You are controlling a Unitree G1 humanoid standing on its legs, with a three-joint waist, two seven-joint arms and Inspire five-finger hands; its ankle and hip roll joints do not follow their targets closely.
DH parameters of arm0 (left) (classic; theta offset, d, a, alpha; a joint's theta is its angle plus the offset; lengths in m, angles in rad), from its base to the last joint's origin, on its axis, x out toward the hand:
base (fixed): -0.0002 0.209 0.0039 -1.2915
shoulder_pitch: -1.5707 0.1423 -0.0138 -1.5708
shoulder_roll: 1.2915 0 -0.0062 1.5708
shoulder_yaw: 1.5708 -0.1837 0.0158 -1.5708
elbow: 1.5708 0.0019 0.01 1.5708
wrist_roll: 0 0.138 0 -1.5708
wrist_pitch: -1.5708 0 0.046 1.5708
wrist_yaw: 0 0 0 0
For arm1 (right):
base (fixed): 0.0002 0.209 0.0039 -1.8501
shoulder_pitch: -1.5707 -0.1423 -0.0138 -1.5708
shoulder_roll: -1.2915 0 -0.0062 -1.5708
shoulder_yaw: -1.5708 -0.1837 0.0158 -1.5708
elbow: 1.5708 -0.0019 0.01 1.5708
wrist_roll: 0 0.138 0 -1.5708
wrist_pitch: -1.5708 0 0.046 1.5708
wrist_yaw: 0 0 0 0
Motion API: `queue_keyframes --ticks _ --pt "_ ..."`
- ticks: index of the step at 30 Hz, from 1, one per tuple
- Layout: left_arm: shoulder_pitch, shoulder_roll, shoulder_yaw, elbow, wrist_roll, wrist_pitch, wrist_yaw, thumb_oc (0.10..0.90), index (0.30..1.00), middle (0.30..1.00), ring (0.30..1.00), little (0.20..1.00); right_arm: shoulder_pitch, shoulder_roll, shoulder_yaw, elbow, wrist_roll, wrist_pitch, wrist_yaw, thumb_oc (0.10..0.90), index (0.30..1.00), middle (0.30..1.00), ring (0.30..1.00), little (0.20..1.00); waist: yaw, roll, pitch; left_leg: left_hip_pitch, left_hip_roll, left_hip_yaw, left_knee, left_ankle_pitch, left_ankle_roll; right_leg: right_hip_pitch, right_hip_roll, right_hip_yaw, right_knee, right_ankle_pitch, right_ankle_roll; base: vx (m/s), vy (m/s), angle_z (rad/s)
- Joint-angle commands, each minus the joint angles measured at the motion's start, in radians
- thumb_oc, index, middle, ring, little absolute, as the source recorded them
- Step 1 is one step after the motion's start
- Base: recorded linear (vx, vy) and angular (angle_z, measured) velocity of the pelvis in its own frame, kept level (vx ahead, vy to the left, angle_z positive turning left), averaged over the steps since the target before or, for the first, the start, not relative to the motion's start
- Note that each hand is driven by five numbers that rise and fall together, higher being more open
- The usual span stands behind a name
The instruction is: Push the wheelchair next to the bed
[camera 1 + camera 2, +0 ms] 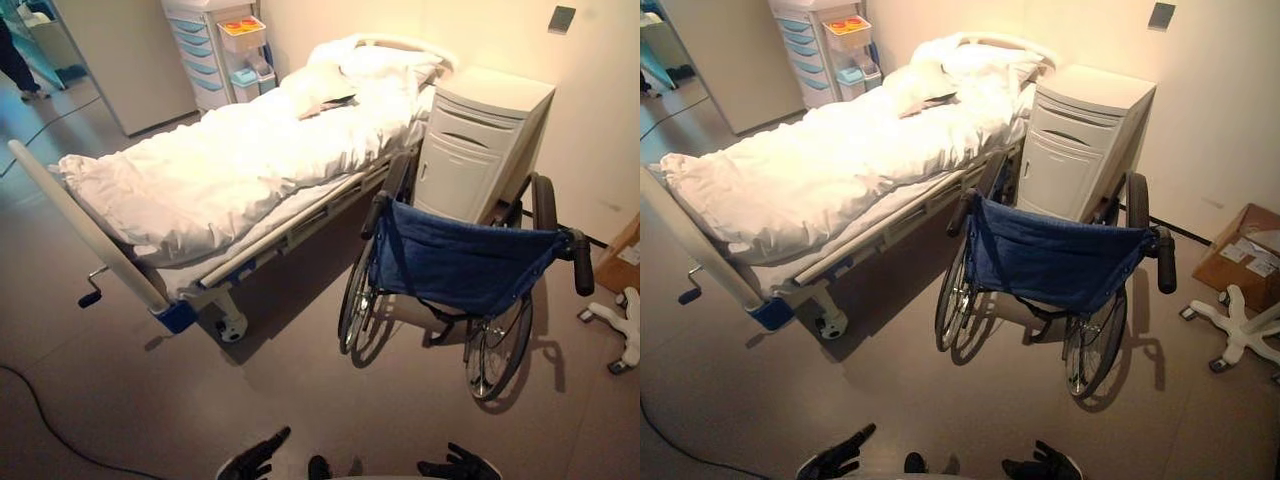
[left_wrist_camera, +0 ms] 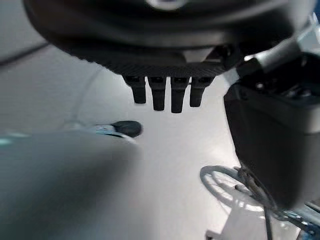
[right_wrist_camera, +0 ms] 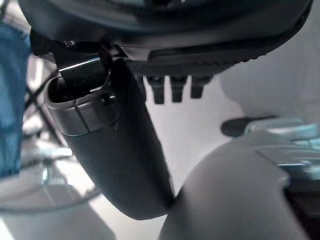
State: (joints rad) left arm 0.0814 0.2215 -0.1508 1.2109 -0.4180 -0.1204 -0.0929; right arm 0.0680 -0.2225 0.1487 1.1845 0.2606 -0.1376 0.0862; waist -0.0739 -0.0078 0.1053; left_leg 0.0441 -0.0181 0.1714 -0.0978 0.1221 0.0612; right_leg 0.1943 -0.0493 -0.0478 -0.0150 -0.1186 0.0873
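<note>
Wheelchair (image 1: 450, 275) with a blue sling back stands on the floor just beside the long side of the bed (image 1: 230, 170), its front tucked toward the white bedside cabinet (image 1: 475, 145) at the head end. Its back faces me and its seat faces away toward the cabinet and wall, so I judge its long axis runs from me toward that wall, roughly along the bed's side rail, with both push handles (image 1: 582, 262) pointing back at me. My left hand (image 1: 255, 460) and right hand (image 1: 460, 465) hang low at the near edge of the floor, well apart from those handles; in both wrist views my fingers (image 2: 162, 95) are straight and relaxed and hold nothing. The risks I see: pushing on one handle alone would swing the chair, driving its left wheel (image 1: 358, 300) into the bed frame, and pushing straight ahead would knock the footrests into the cabinet, which looks almost touching already. A white chair base (image 1: 620, 325) lies on the floor to the right, well clear of the chair.
</note>
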Motion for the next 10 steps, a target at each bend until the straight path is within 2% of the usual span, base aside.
queue_keyframes --ticks 1,3,4,5,10 --pt "-0.077 -0.019 0.004 -0.021 0.002 -0.055 0.009 0.800 0.900 0.900 0.900 0.900 -0.059 0.015 0.060 -0.010 -0.037 -0.058 0.064 0.800 0.900 0.900 0.900 0.900 0.026 -0.013 0.038 0.109 -0.015 0.013 0.040 -0.177 -0.018 -0.110 -0.002 -0.014 -0.004 0.149 -0.004 -0.01 -0.039 0.15" --pt "-0.073 -0.027 -0.015 -0.014 0.035 -0.079 0.023 0.800 0.900 0.900 0.900 0.900 -0.060 0.023 0.070 -0.007 -0.030 -0.071 0.057 0.800 0.900 0.900 0.900 0.900 0.031 -0.015 0.037 0.105 -0.014 0.010 0.042 -0.176 -0.020 -0.110 -0.003 -0.020 -0.004 0.149 -0.005 -0.02 -0.031 0.15" --pt "-0.073 -0.032 -0.034 -0.013 0.092 -0.128 0.056 0.800 0.900 0.900 0.900 0.900 -0.063 0.030 0.075 -0.001 -0.025 -0.067 0.048 0.800 0.900 0.900 0.900 0.900 0.034 -0.016 0.037 0.102 -0.013 0.008 0.042 -0.174 -0.021 -0.112 -0.003 -0.025 -0.004 0.148 -0.005 -0.03 -0.022 0.14" --pt "-0.074 -0.031 -0.044 -0.016 0.108 -0.137 0.070 0.800 0.900 0.900 0.900 0.900 -0.064 0.030 0.076 0.001 -0.027 -0.067 0.047 0.800 0.900 0.900 0.900 0.900 0.034 -0.016 0.037 0.101 -0.013 0.007 0.042 -0.174 -0.022 -0.112 -0.002 -0.026 -0.004 0.148 -0.005 -0.03 -0.024 0.13" --pt "-0.091 -0.021 -0.075 -0.031 0.073 -0.109 0.048 0.800 0.900 0.900 0.900 0.900 -0.074 0.019 0.085 0.009 -0.031 -0.066 0.035 0.800 0.900 0.900 0.900 0.900 0.035 -0.015 0.037 0.100 -0.013 -0.001 0.041 -0.173 -0.023 -0.108 0.003 -0.029 -0.008 0.145 -0.008 -0.01 -0.009 0.03"
